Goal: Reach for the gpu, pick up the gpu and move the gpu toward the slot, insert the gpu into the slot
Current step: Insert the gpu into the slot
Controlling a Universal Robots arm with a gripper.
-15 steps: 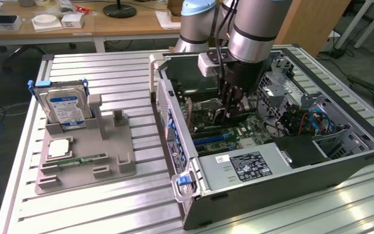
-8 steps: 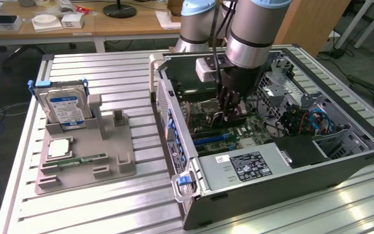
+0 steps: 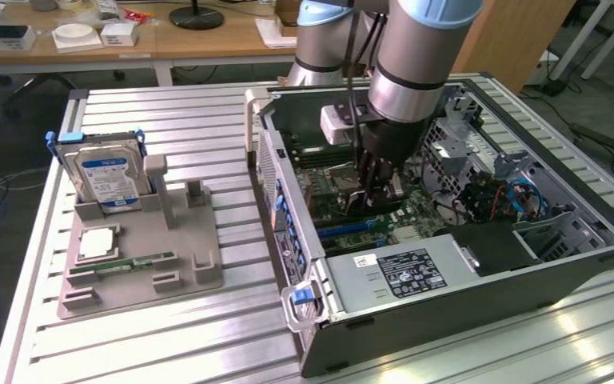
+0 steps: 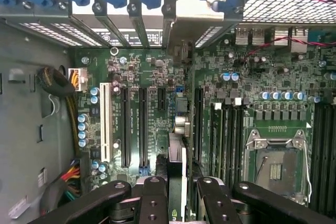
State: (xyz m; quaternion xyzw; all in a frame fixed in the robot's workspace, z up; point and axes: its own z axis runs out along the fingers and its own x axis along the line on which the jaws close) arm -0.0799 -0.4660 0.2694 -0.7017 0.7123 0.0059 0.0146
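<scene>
Though only narrowly parted, the gripper clamps the gpu on edge, low inside the case. A long slot runs just beside the card's edge. Open board lies on both sides, with the socket near.

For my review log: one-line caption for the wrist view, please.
Fingers grip the gpu, seen edge-on, over the green motherboard.

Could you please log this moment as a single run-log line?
jaws: shut on gpu | location: inside case, over motherboard by expansion slots | seated: cannot tell
</scene>
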